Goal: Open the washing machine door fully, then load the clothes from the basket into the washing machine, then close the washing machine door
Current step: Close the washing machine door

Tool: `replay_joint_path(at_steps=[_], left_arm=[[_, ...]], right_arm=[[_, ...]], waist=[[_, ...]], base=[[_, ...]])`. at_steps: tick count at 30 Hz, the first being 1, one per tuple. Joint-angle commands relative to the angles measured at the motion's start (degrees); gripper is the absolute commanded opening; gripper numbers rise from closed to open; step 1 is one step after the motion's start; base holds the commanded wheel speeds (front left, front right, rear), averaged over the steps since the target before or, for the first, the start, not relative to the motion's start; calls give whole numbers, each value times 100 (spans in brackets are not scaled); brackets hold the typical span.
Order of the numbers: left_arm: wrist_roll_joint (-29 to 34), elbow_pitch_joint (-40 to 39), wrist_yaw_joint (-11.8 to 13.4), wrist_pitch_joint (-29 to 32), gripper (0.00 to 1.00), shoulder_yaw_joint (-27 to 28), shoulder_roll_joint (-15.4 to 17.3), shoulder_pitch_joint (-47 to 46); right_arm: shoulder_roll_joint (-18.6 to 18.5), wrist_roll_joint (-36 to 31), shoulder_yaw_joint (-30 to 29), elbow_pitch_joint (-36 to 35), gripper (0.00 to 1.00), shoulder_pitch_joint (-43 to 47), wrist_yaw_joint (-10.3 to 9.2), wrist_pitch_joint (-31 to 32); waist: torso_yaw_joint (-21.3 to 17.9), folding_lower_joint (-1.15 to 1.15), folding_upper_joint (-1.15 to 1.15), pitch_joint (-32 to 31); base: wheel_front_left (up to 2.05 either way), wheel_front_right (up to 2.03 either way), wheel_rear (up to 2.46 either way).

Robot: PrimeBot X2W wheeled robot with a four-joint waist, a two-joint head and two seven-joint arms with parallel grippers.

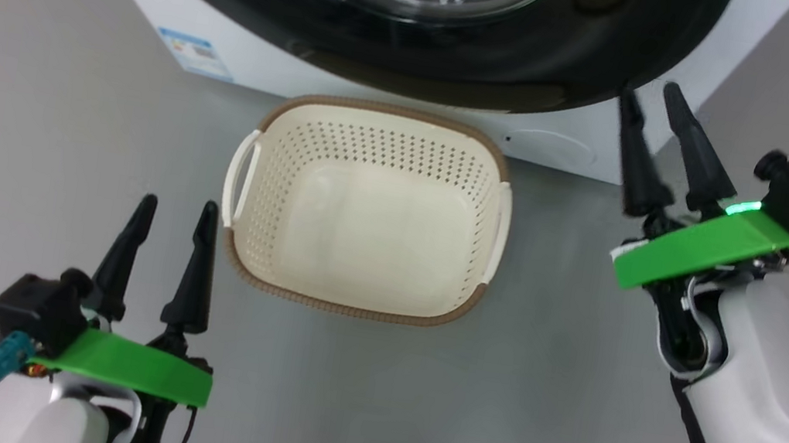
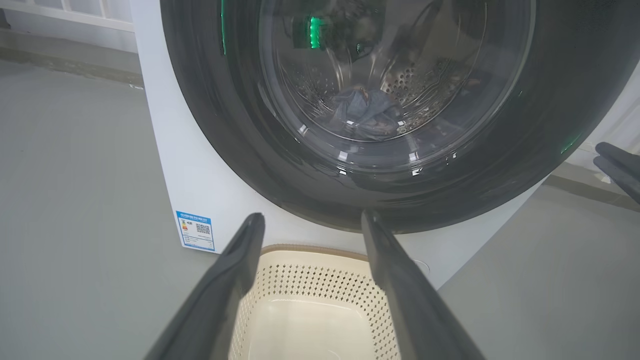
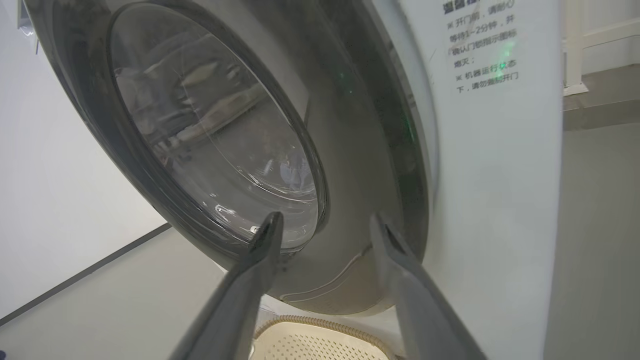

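- Beside the lower right edge of the washing machine door [image 1: 418, 61], the right hand [image 1: 650, 92] hovers with its fingers parted and nothing between them. The tips point at the glossy black rim, which is where a push or pull on the door would be made.
- At the lower left, the left hand [image 1: 180, 202] is spread wide and empty. It sits just beside the near left corner of the basket [image 1: 375, 144], out of the other arm's way.
- The basket stands on the grey floor, hard up against the front of the washing machine [image 2: 190, 165] and directly below the door. That makes for a short lift from one to the other, and the basket holds no garments.
- The clothes [image 2: 367, 112] show as a bluish bundle through the glass, lying low in the steel drum.
- From the right wrist view the door looks flush with the cabinet, so I judge loading done and the door closed or nearly so.
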Motion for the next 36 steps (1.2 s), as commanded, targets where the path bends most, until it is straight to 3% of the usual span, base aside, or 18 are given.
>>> replay_joint_path(at_steps=[1, 25, 36], left_arm=[[57, -58, -9, -36, 100, 228, 144, 97], [272, 367, -9, -36, 100, 504, 513, 420], [290, 475, -9, -36, 100, 542, 574, 558]], right_arm=[[86, -36, 111, -167, 100, 205, 9, -27], [86, -143, -159, -237, 100, 1572, 9, -27], [58, -160, -210, -257, 100, 1978, 9, -27]], waist=[[-172, 0, 0, -166], [-1164, 0, 0, -951], [-1369, 0, 0, -1183]], base=[[0, 0, 0], [0, 0, 0], [0, 0, 0]])
